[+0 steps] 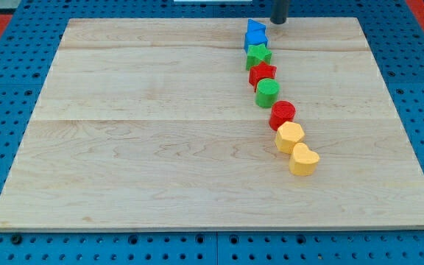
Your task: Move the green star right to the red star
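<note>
a pale wooden worktop (160, 147) fills most of the view, made of long planks whose seams run from the view's left to the view's right, with faint grain showing. it rests on a blue perforated base (6, 154) dotted with regular rows of small holes, visible along the left, right and bottom edges. red patches (6, 18) of the same perforated surface show in the top corners. a strip of white (219, 4) lies at the view's top edge. the light is even and soft, with only short shadows.
</note>
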Controlling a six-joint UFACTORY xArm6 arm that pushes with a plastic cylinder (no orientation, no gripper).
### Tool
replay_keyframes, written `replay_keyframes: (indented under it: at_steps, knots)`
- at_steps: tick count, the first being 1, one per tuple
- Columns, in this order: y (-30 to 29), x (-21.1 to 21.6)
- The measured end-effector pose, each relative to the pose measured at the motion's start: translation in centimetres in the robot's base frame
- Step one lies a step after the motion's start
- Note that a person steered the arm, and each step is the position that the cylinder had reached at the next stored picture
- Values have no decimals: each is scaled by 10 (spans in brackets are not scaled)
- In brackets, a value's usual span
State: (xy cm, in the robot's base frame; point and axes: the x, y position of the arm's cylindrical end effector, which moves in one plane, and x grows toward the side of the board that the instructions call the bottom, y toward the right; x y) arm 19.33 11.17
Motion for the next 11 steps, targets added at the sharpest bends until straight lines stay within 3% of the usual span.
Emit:
replay_keyframes:
  at_steps: [2, 3, 4, 5, 6, 9, 10, 11]
  knots:
    - [-116, 19]
    - [-117, 71]
    - [-68, 101]
    - [-37, 103]
    - [1, 136]
    - [33, 129]
    - [5, 133]
    - [-67, 136]
